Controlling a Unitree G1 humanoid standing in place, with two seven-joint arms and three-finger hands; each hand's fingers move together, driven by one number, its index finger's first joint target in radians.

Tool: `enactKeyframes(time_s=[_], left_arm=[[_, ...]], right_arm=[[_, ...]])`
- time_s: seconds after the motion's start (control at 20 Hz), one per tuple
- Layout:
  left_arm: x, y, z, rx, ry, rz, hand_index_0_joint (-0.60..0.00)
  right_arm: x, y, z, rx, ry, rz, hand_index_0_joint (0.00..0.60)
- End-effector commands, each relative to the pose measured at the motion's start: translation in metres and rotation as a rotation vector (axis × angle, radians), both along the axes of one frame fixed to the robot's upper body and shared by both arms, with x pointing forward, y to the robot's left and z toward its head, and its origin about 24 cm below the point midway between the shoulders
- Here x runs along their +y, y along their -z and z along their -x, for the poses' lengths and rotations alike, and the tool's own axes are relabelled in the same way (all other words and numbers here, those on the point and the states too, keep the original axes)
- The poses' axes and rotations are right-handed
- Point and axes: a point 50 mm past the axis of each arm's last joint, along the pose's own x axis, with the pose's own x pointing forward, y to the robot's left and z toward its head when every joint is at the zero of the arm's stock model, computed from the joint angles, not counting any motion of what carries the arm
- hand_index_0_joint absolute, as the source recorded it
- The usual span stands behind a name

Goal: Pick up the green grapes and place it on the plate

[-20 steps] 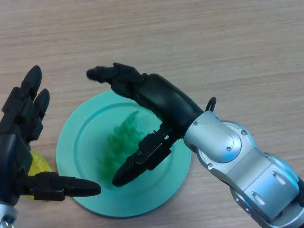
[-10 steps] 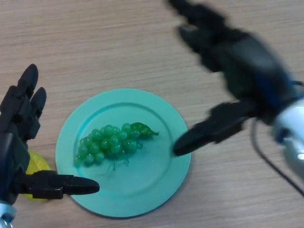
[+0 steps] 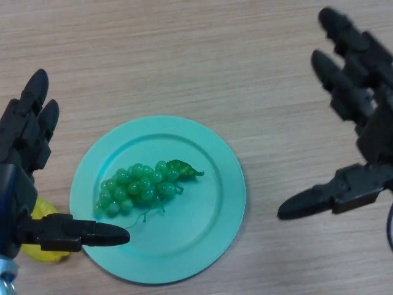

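Observation:
A bunch of green grapes [image 3: 141, 186] lies on its side in the middle of a teal plate [image 3: 209, 215] on the wooden table. My right hand [image 3: 362, 129] hovers open at the right edge of the head view, well clear of the plate, its thumb pointing left toward it. My left hand [image 3: 21, 166] is open at the left edge, its thumb stretched over the plate's lower left rim. Neither hand touches the grapes.
A yellow object [image 3: 43, 211] sits beside the plate at the lower left, mostly hidden under my left hand. The wooden tabletop [image 3: 202, 55] stretches across the rest of the view.
My right hand let go of the grapes, which now lie on the plate, and pulled away to the right. The left hand stayed in place.

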Motion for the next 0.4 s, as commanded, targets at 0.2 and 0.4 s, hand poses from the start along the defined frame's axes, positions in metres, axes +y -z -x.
enactKeyframes(time_s=[0.2, 0.4], left_arm=[[0.009, -0.041, 0.015, -0.222, -0.01, -0.102, 0.0], [0.01, -0.052, 0.017, -0.246, -0.014, -0.11, 0.0]], right_arm=[[0.001, -0.03, 0.016, -0.268, -0.006, -0.001, 0.0], [0.0, -0.029, 0.015, -0.266, -0.015, 0.013, 0.0]])
